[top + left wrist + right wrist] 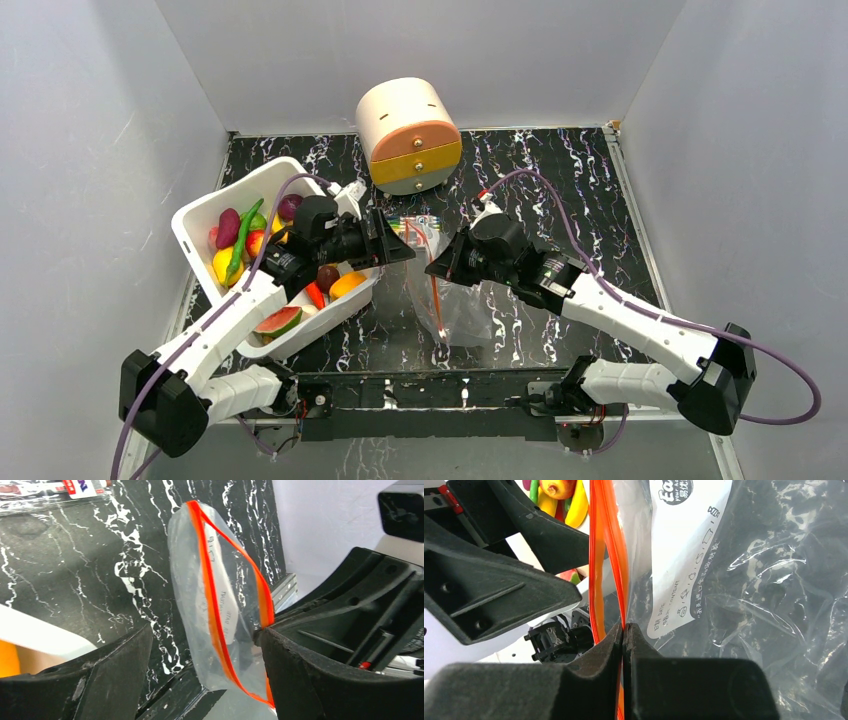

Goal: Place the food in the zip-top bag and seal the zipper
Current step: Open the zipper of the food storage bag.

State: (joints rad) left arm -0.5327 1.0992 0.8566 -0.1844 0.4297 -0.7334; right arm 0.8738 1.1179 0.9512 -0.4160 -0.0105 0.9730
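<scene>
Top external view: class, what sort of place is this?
Probably a robot lab cell: left arm and right arm bolted to a walled marbled table, toy food in a white bin.

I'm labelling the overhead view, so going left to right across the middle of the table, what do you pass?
White bin → left gripper → zip-top bag → right arm.
</scene>
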